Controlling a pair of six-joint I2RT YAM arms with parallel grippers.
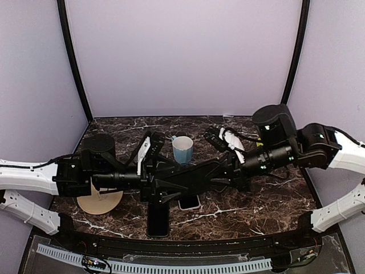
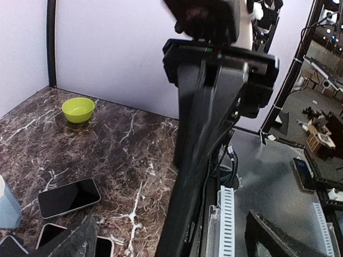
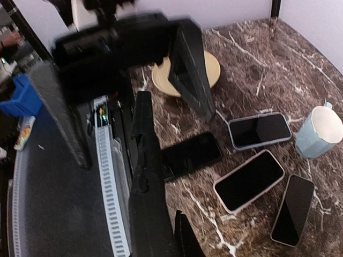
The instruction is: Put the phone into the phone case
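A long thin black piece (image 3: 144,171), seen edge on, looks like the phone case; it also shows in the left wrist view (image 2: 195,160). My right gripper (image 3: 161,235) is shut on it and holds it above the table's near edge. My left gripper (image 2: 171,241) is open wide, its fingers (image 2: 69,243) on either side of the piece without touching it. From above, both grippers overlap at table centre, left (image 1: 197,181) and right (image 1: 165,185). A bare black phone (image 1: 158,220) lies below them near the front edge; it also shows in the right wrist view (image 3: 193,154).
A phone in a white case (image 3: 249,179), a phone in a grey case (image 3: 260,130) and a dark phone (image 3: 293,210) lie nearby. A pale blue cup (image 1: 182,149) stands behind the grippers. A tan plate (image 1: 100,201) is at left. A green bowl (image 2: 78,108) is at the back.
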